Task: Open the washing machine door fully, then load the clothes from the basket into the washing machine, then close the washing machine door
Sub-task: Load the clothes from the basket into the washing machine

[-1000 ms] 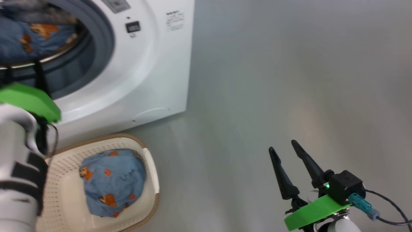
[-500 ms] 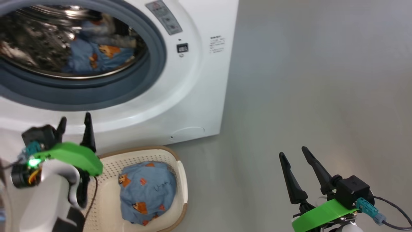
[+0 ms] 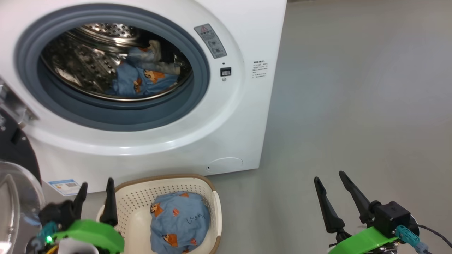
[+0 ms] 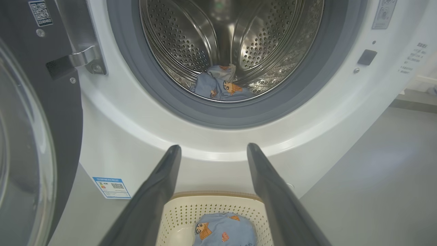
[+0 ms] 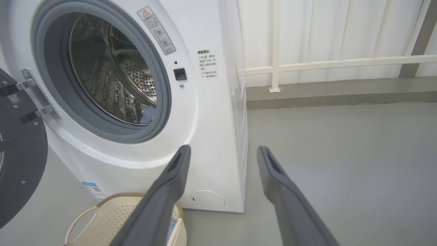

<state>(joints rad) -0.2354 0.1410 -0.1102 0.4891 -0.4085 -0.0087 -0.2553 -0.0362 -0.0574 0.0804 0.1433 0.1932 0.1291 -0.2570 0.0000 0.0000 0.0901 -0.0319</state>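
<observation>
The washing machine [image 3: 243, 116] stands with its drum mouth uncovered, and one blue printed garment [image 3: 141, 79] lies inside the steel drum [image 4: 239, 41]. The washing machine door [image 3: 16, 190] hangs open at the left, glass bowl facing me. On the floor in front sits the basket [image 3: 166, 180] with more of the clothes [image 3: 178, 222] bundled in it. My left gripper [image 3: 96, 185] is open and empty, just left of the basket and below the drum mouth. My right gripper [image 3: 329, 177] is open and empty over bare floor, well right of the basket.
Grey floor [image 3: 353, 106] stretches to the right of the machine. In the right wrist view a white railing [image 5: 327, 63] and a low kerb run behind it. A blue label sticker [image 4: 111, 187] marks the machine's lower front, and the door hinge [image 4: 83, 59] juts out at the left.
The head camera has swung, shifting the whole picture. My left gripper has come back from the drum mouth to the basket's left side, empty. The right gripper has shifted and turned a little.
</observation>
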